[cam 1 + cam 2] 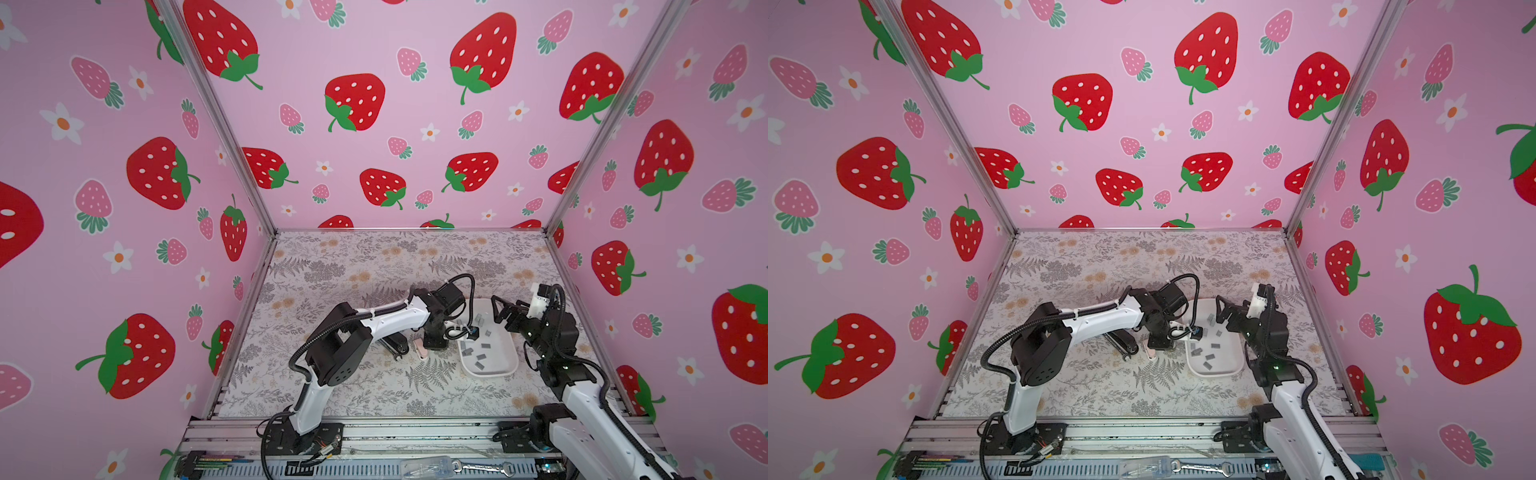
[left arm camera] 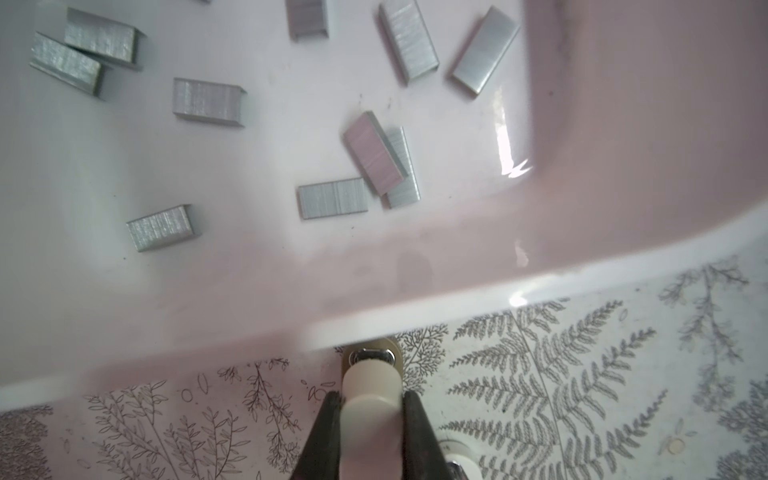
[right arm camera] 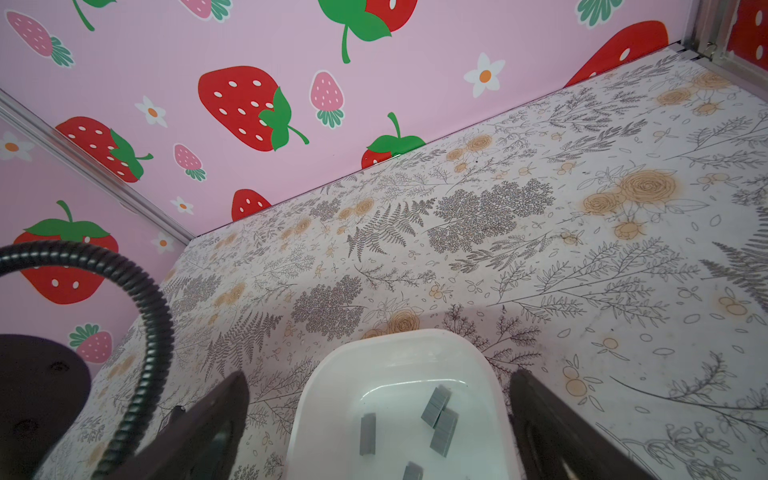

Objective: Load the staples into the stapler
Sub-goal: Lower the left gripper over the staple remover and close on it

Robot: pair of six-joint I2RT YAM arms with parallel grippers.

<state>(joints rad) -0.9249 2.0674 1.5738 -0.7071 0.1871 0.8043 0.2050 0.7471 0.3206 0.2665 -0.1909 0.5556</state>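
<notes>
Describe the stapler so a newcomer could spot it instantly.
Find the white tray on the floral table, right of centre. Left of it, past a tiny pink item, the stapler lies partly hidden by the left arm. Unlike its neighbours, it is long, slim and black.

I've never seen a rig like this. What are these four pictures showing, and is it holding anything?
A robot: a left arm and a right arm on a flowery table, each ending in a gripper. Two pictures look down from overhead; two come from wrist cameras. A white tray holds loose staples; the black stapler lies nearby, partly under the left arm. The left gripper is shut on a small beige stapler-like item. The right gripper hangs open over the tray, empty.
</notes>
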